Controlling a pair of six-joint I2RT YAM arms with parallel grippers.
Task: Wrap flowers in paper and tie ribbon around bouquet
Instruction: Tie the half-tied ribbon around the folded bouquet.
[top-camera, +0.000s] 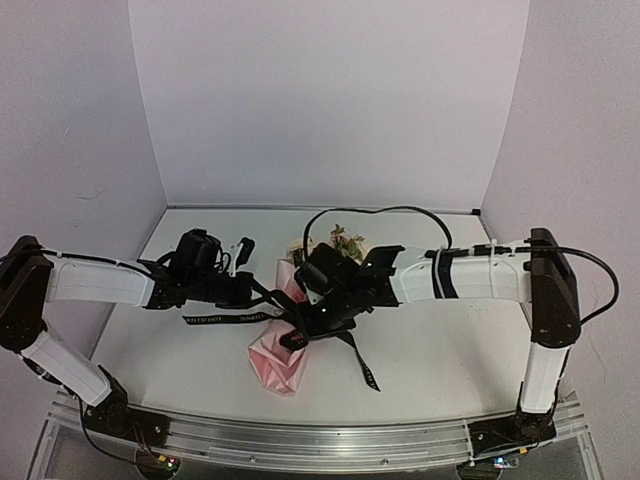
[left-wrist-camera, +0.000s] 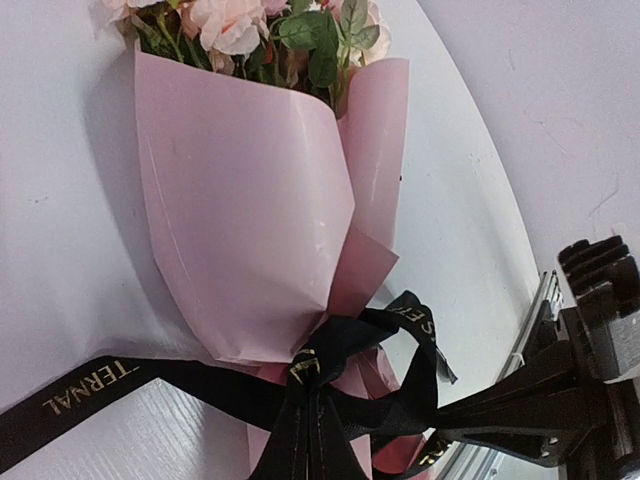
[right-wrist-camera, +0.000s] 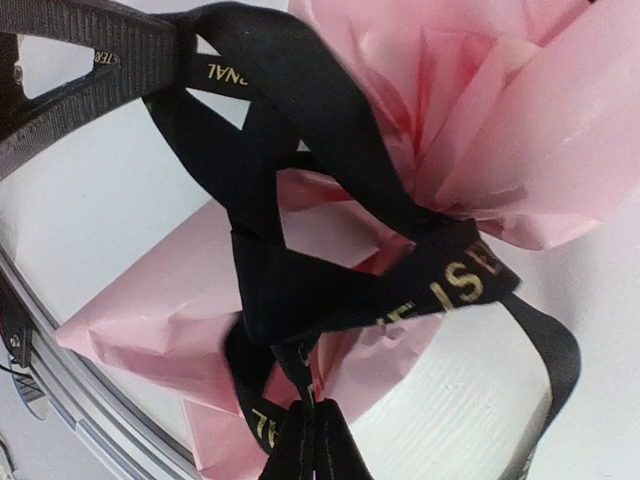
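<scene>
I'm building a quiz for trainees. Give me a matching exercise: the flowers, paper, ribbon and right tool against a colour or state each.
1 flowers
2 paper
3 ribbon
4 right tool

A black with gold lettering
B shut on a black strand
C pink, folded into a cone
D pale blooms with green leaves

Pairs: 1-D, 2-C, 3-A, 4-B

The paper (left-wrist-camera: 240, 220) is plain light pink. The ribbon (left-wrist-camera: 200, 385) is black with pale gold printed lettering. The flowers (left-wrist-camera: 235, 25) are pale pink and cream, their leaves (left-wrist-camera: 320, 40) green. The counter (left-wrist-camera: 60, 250) is white.
</scene>
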